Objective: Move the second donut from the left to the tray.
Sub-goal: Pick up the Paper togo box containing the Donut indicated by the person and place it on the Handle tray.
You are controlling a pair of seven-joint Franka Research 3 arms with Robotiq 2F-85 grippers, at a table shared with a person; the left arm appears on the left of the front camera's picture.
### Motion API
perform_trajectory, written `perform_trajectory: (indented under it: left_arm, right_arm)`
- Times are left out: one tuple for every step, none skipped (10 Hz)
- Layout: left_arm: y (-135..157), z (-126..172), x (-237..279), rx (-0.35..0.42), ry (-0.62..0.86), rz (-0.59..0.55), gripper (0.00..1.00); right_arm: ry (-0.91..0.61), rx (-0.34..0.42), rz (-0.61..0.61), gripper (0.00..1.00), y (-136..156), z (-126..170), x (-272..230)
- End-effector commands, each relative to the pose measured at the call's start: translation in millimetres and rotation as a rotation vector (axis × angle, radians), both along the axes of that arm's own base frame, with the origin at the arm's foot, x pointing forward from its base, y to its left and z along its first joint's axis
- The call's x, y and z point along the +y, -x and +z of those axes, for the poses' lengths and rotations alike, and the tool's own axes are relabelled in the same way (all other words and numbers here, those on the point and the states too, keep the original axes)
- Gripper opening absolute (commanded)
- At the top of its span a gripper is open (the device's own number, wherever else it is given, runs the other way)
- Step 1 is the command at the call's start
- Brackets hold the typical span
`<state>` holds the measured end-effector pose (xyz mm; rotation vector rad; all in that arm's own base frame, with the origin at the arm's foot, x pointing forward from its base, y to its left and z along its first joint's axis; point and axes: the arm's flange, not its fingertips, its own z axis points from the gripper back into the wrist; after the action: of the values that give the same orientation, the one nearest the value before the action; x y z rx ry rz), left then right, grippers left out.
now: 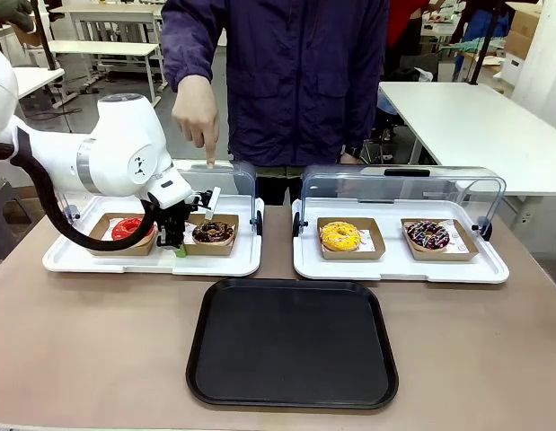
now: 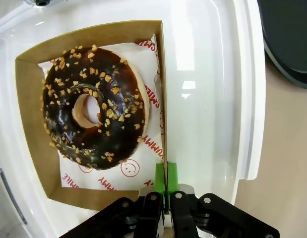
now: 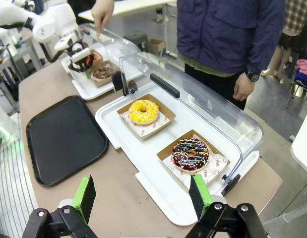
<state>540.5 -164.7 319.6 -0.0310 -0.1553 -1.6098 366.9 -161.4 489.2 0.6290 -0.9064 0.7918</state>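
One claw pinches a donut box.
The left claw (image 2: 166, 186) is clamped on the box wall (image 2: 162, 89); past it sits the chocolate donut (image 2: 92, 107) on paper (image 2: 152, 124) reading "SMILE" and "YUMMY".

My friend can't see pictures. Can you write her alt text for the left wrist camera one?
The left gripper, seen from above, has its green pads pinched shut on the side wall of a brown cardboard holder with a chocolate-iced donut flecked with pale crumbs. The holder sits in a white tray; a corner of the black tray shows beyond.
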Motion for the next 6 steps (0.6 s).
perform_trajectory:
  left_arm:
    - [-1.0, 1.3, 0.5, 0.013, -0.033, 0.010, 0.00]
    - [-3.5, -1.5, -0.1, -0.017, -0.030, 0.023, 0.00]
    - [-0.3, 0.3, 0.4, 0.001, -0.003, -0.002, 0.00]
    - [-0.3, 0.3, 0.4, 0.001, -0.003, -0.002, 0.00]
    - [-0.3, 0.3, 0.4, 0.001, -0.003, -0.002, 0.00]
    - [-0.3, 0.3, 0.4, 0.001, -0.003, -0.002, 0.00]
  right_arm:
    - [-0.014, -0.038, 0.008, 1.00, -3.7, 1.5, -0.7]
    - [-0.014, -0.038, 0.008, 1.00, -3.7, 1.5, -0.7]
    - [-0.014, -0.038, 0.008, 1.00, -3.7, 1.5, -0.7]
    - [-0.014, -0.038, 0.008, 1.00, -3.7, 1.5, -0.7]
    - [-0.014, -0.038, 0.008, 1.00, -3.7, 1.5, -0.7]
    - [-0.014, -0.038, 0.008, 1.00, -3.7, 1.5, -0.7]
